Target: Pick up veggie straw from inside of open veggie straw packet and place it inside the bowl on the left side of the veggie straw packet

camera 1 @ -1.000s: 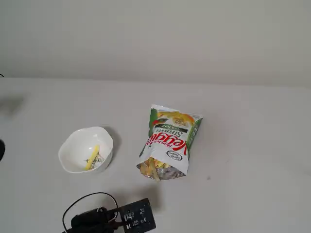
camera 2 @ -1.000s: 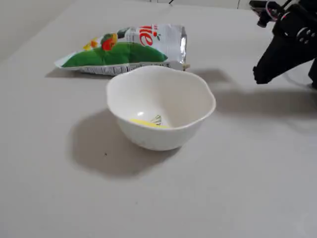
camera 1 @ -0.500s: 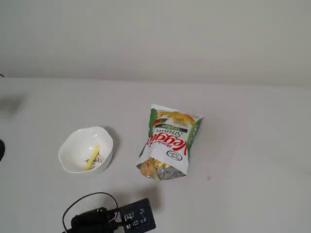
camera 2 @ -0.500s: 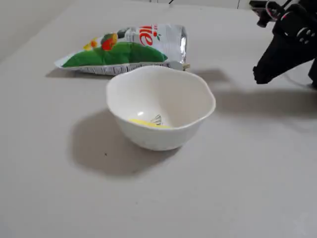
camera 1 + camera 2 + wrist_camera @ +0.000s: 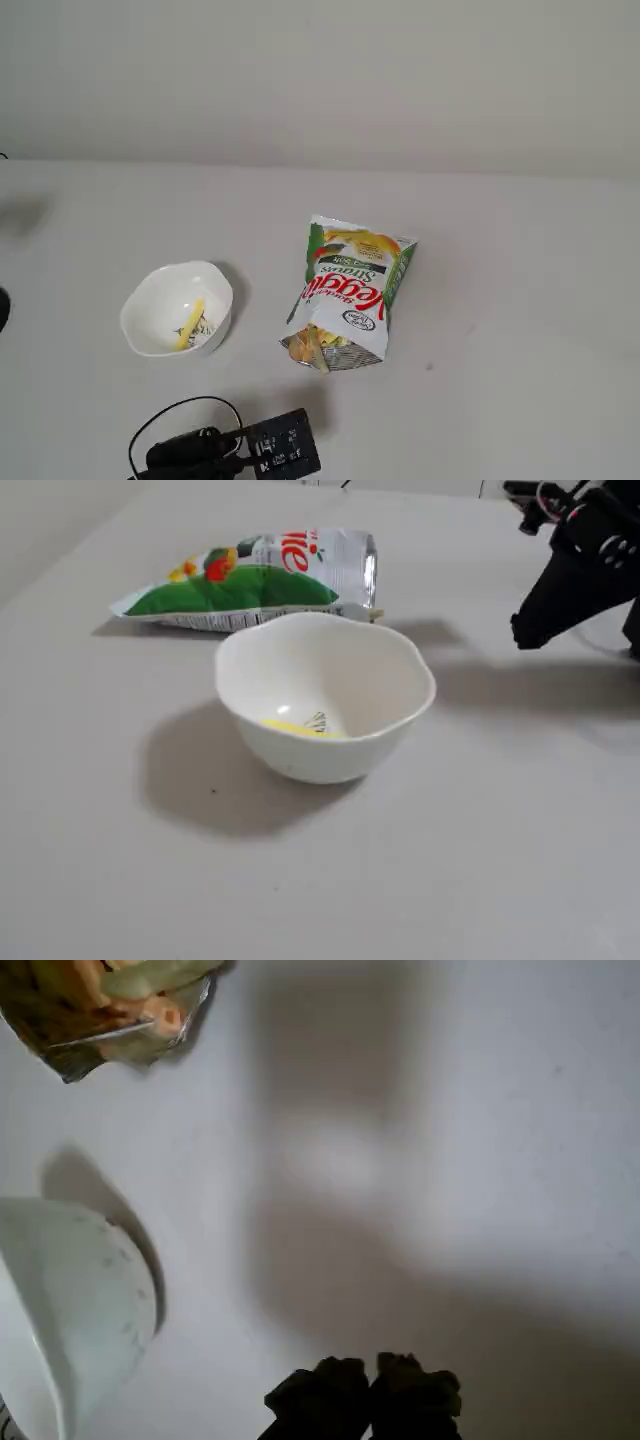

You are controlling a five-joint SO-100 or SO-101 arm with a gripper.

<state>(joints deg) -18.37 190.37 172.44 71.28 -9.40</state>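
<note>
A white wavy-rimmed bowl (image 5: 163,296) (image 5: 385,695) stands left of the veggie straw packet (image 5: 350,285) in a fixed view. One pale-yellow veggie straw (image 5: 190,323) (image 5: 288,727) lies on the bowl's bottom beside a small dark drawing. The packet (image 5: 250,575) lies flat, its open foil mouth (image 5: 105,1015) showing several bunched straws. My gripper (image 5: 370,1385) (image 5: 522,632) hovers over bare table near the packet's mouth and the bowl (image 5: 75,1310). Its dark fingertips touch each other and hold nothing.
My black arm (image 5: 250,452) with a looping cable sits at the near table edge, below the bowl and packet. The light table (image 5: 500,330) runs back to a plain wall. A small dark speck lies right of the packet.
</note>
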